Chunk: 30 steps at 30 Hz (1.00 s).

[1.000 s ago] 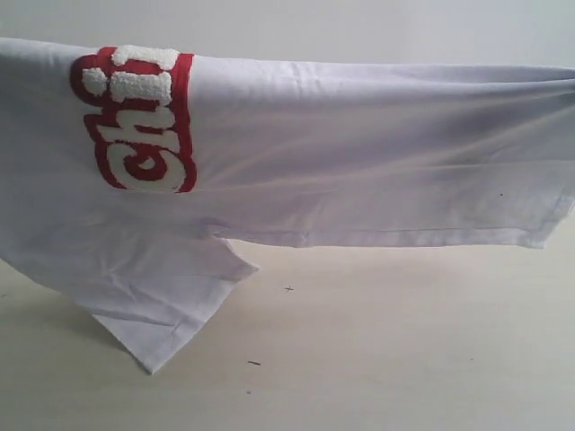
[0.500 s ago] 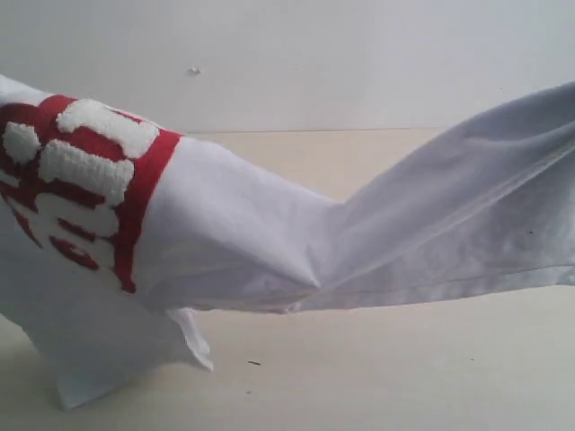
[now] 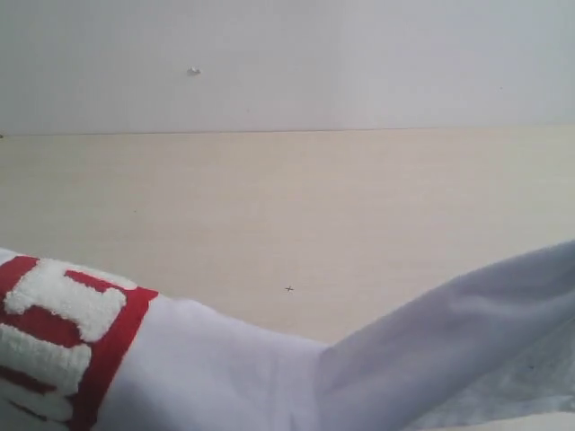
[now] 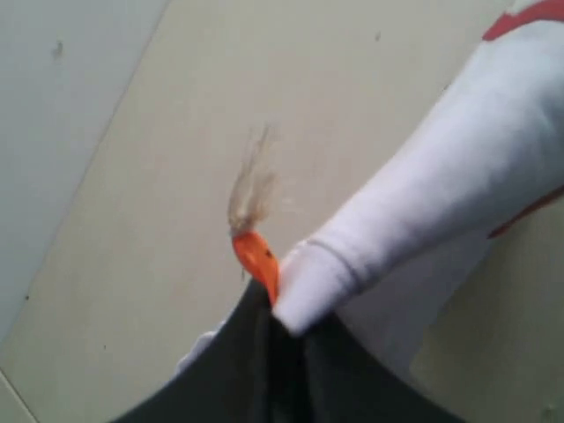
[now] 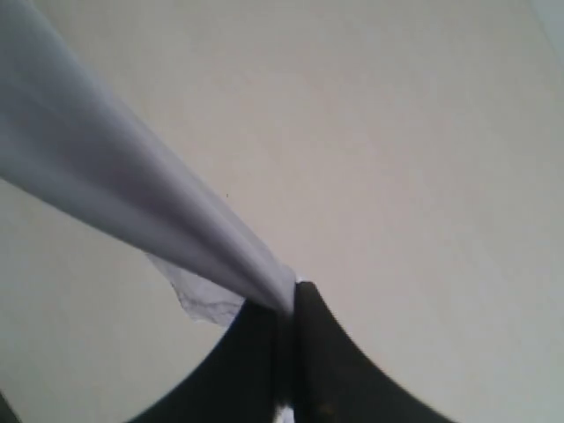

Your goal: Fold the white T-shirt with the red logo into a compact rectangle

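Left pincer point(image 4: 280, 308) gripping white T-shirt point(image 4: 441, 176) at ribbed edge, right pincer point(image 5: 293, 298) pinching another edge, possibly hem

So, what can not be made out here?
Exterior view: the bottom and left edges cut off the white T-shirt and the red logo; no gripper shows.
Left wrist view: the orange tag by the left gripper is blurred.
Right wrist view: which shirt part the right gripper pinches is unclear.

free: bare counter point(image 3: 287, 206) runs to the wall point(image 3: 287, 63) | blocked: white T-shirt point(image 3: 234, 377) stretched between my left hand point(image 4: 286, 335) and right hand point(image 5: 291, 308)
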{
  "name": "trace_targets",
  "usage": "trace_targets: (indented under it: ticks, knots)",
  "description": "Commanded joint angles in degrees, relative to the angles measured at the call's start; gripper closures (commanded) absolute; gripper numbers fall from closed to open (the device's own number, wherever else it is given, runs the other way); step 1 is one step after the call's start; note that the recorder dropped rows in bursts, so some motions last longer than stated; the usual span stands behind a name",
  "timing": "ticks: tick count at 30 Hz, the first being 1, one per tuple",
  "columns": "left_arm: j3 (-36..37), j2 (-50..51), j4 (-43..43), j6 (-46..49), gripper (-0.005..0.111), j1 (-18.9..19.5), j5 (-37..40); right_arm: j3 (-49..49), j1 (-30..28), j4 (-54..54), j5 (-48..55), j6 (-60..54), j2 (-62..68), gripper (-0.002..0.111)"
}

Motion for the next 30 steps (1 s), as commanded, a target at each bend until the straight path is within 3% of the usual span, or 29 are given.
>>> trace_targets:
  ticks: [1, 5, 11, 16, 30]
  knots:
    - [2.71, 5.08, 6.88, -0.73, 0.107, -0.31, -0.9, 2.41, 0.26, -3.97, -0.69, 2.22, 2.96, 0.108]
    - [4.8, 12.99, 11.19, -0.85, 0.107, 1.02, -1.79, 3.7, 0.26, -9.41, -3.11, 4.42, 8.73, 0.108]
    - [5.25, 24.87, 8.87, -1.81, 0.107, 8.38, -15.98, 3.94, 0.26, -13.69, -14.52, 6.96, 20.0, 0.108]
    - [5.25, 34.62, 8.89, 0.15, 0.107, 11.64, -23.08, 3.94, 0.26, -16.35, -23.85, 8.59, 29.42, 0.108]
    - [5.25, 54.96, 10.07, -2.32, 0.107, 12.99, -52.85, -0.77, 0.15, -37.22, -45.21, 29.89, 49.43, 0.108]
